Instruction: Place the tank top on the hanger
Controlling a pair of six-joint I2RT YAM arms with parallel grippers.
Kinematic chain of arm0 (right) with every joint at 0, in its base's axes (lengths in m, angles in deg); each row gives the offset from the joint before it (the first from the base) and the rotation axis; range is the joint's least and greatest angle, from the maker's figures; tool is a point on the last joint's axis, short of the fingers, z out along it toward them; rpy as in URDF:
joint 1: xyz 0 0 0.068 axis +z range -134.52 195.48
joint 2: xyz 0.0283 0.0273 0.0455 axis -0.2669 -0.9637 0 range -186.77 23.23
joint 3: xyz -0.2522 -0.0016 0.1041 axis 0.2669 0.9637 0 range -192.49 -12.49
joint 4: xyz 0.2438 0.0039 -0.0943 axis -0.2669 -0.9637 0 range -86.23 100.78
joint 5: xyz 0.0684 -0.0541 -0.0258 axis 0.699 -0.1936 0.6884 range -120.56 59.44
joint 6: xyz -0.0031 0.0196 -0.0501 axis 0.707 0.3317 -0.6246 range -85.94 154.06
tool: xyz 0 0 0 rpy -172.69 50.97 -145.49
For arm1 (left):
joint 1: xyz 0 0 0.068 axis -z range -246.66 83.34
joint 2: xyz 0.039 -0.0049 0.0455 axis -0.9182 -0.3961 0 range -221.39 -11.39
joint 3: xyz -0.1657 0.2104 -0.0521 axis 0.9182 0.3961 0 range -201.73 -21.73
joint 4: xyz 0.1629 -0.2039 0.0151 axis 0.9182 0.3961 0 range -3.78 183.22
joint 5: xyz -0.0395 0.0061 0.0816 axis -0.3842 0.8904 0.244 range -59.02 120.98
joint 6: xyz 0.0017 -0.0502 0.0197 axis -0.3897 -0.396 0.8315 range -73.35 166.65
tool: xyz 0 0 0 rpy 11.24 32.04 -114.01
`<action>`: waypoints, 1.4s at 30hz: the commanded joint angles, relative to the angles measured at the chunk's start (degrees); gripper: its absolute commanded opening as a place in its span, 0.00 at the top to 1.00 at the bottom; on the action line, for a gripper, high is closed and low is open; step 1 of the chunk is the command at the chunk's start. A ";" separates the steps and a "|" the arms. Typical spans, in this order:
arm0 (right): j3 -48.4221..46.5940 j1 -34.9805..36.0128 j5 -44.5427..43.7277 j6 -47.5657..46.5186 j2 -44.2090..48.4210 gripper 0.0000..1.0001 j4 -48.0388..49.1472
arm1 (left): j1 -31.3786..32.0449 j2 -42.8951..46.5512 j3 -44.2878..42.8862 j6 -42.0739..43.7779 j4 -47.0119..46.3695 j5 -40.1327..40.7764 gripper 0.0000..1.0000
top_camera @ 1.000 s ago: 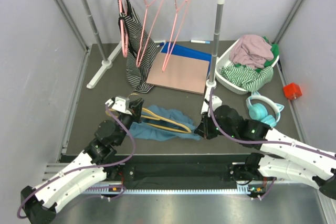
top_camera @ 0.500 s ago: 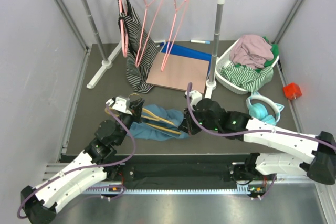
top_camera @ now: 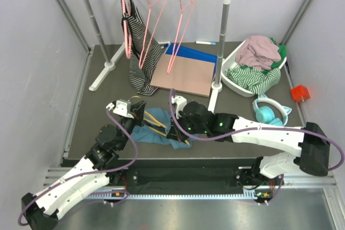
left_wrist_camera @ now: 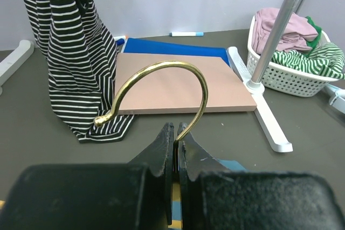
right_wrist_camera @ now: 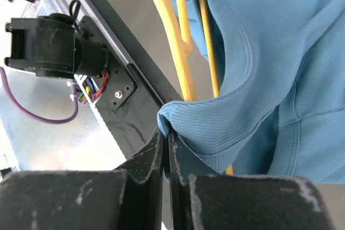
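Right gripper [right_wrist_camera: 166,133], pinching the tank top [right_wrist_camera: 259,68] hem, has dragged it left across the hanger [right_wrist_camera: 171,41], just in front of the pink board [top_camera: 183,74]. Left gripper [left_wrist_camera: 176,138] is clamped on the hook [left_wrist_camera: 197,79]. Threading looks underway.

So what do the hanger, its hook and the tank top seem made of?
The hanger looks like glossy yellow-orange plastic. Its hook seems metal, given the brassy shine. The tank top is soft matte knit fabric, with fine ribbing at its edge.
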 commanded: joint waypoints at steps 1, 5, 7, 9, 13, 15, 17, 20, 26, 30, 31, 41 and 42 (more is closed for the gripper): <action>-3.80 1.17 -0.74 -0.10 -0.94 1.00 5.58 | 0.04 1.44 0.55 -0.35 -4.27 0.62 1.00; -3.45 1.35 -5.83 0.60 -1.64 1.00 3.83 | 0.04 2.75 1.08 -0.61 -4.36 2.03 1.00; -2.23 1.44 -7.86 1.30 -1.38 1.00 4.00 | 0.04 3.54 1.26 -0.79 -4.18 2.99 1.00; -1.34 1.53 -8.92 2.00 -0.77 1.00 4.61 | 0.04 4.33 1.43 -1.14 -3.66 5.36 1.00; 1.20 1.79 -10.06 2.80 0.11 1.00 4.53 | 0.04 7.40 1.96 -1.40 -2.78 8.79 1.00; 2.00 1.88 -11.03 3.15 0.55 1.00 3.65 | 0.04 8.64 2.22 -1.40 -2.60 9.76 1.00; 3.05 1.88 -12.43 3.59 1.25 1.00 2.60 | -0.04 10.31 2.66 -1.40 -2.33 10.46 1.00; 4.11 1.97 -13.58 4.11 2.13 1.00 1.63 | 0.04 11.54 2.93 -1.40 -2.16 11.17 1.00; 5.16 1.97 -15.69 5.52 4.15 1.00 0.83 | 0.04 12.34 2.75 -2.10 -1.63 11.26 1.00; 3.50 2.05 -13.85 4.82 2.49 1.00 2.42 | 0.04 12.51 2.75 -2.72 -1.80 9.86 1.00; 1.41 2.14 -13.58 4.47 1.71 1.00 2.33 | -0.04 12.34 2.75 -2.81 -1.81 9.59 1.00; -12.76 3.99 -9.89 -1.32 -7.52 0.90 1.90 | 0.04 6.81 1.61 -4.04 -2.68 5.37 1.00; -13.72 4.16 -9.89 -1.68 -7.79 0.84 1.54 | 0.04 5.58 1.52 -4.04 -2.86 3.98 1.00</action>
